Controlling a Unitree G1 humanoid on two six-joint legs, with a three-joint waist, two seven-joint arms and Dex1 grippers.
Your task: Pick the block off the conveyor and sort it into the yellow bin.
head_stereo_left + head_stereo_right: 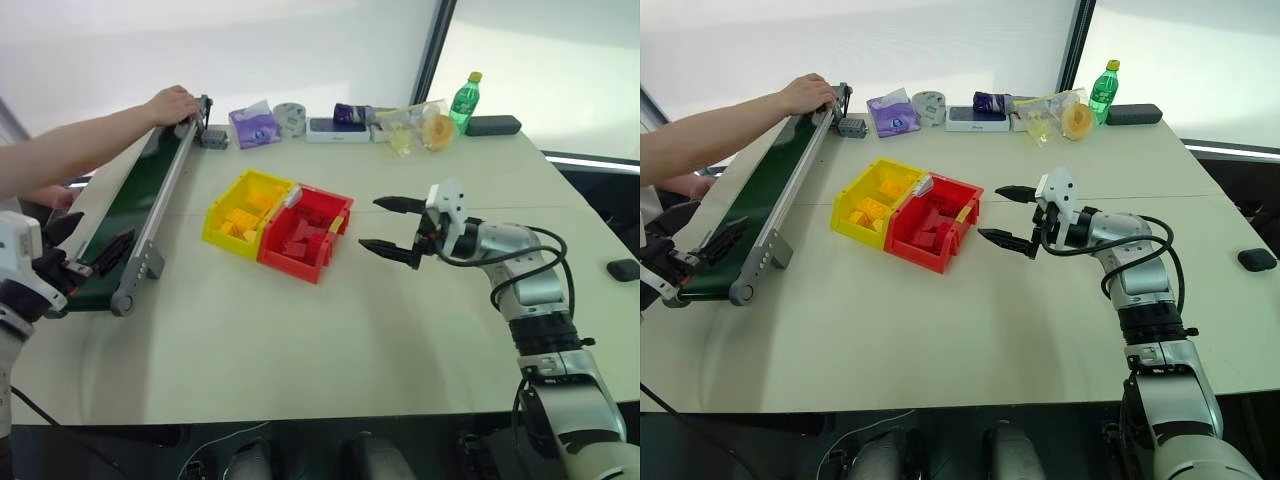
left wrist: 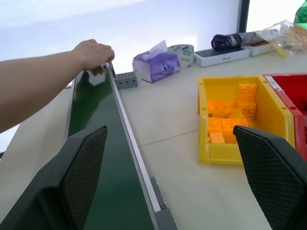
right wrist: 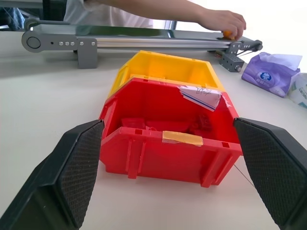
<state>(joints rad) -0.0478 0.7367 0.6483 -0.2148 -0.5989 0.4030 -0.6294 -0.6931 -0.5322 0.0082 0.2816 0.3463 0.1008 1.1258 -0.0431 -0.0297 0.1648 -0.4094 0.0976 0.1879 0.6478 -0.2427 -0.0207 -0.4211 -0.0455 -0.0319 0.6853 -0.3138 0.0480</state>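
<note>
The conveyor [image 1: 150, 205] runs along the table's left side, its dark green belt [image 2: 96, 158] bare at the near end. At its far end a person's hand [image 1: 172, 103] rests on the rail, with a small orange block [image 3: 226, 33] under the fingers. The yellow bin [image 1: 221, 240] sits mid-table with several yellow-orange bricks inside, joined to a red bin [image 1: 300, 265]. My left gripper [image 1: 85, 245] hovers open over the conveyor's near end. My right gripper [image 1: 372, 223] stands open and empty just right of the red bin, pointing at it.
The person's arm [image 1: 70, 150] reaches in from the left. Along the back edge stand a purple tissue pack [image 1: 254, 126], a tape roll [image 1: 289, 119], a white box [image 1: 337, 130], a green bottle [image 1: 463, 102] and a dark case [image 1: 493, 125]. A black object [image 1: 622, 268] lies far right.
</note>
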